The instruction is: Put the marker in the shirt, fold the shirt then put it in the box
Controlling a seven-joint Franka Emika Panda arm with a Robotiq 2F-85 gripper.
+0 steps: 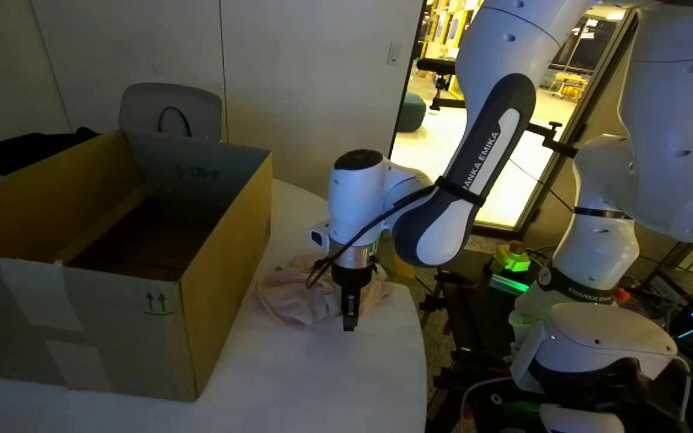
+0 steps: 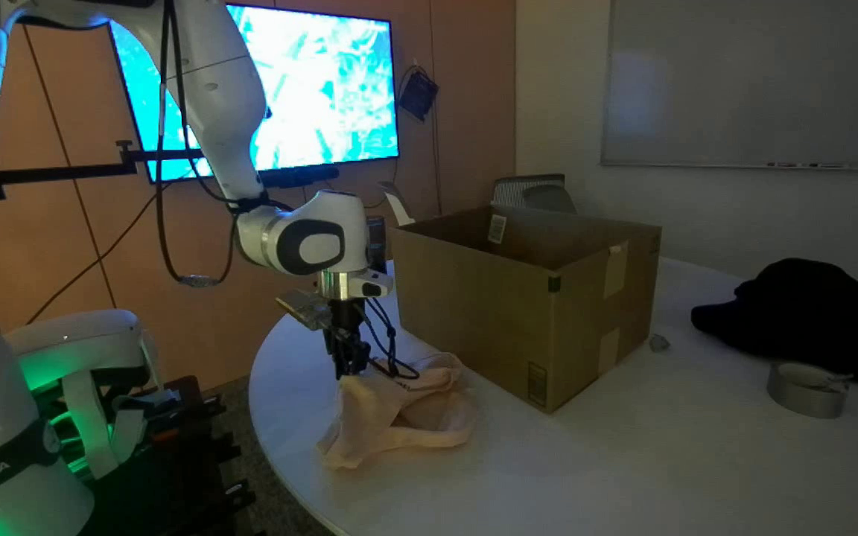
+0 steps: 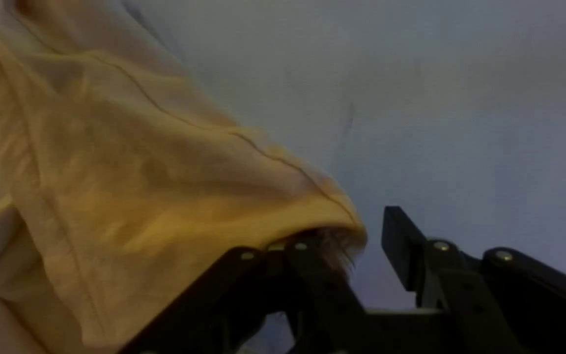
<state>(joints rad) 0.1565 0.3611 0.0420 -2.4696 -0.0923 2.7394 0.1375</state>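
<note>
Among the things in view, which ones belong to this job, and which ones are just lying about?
For the job:
pale pink shirt
cardboard box
gripper
marker (I cannot make it out)

Just lying about:
grey tape roll
black bundle
small grey lump

The white worktop (image 2: 608, 476) ended in a smooth rounded edge, and in an exterior view the pale pink shirt (image 2: 373, 420) lay crumpled close to the left stretch of it. Farther in from that edge, near the shirt, stood the open cardboard box (image 2: 474, 305). Toward the far edge, at the right, lay a black heap (image 2: 809, 320), with a grey roll of tape (image 2: 805, 394) just beside it and a small grey lump (image 2: 658, 343) near the box.
</note>
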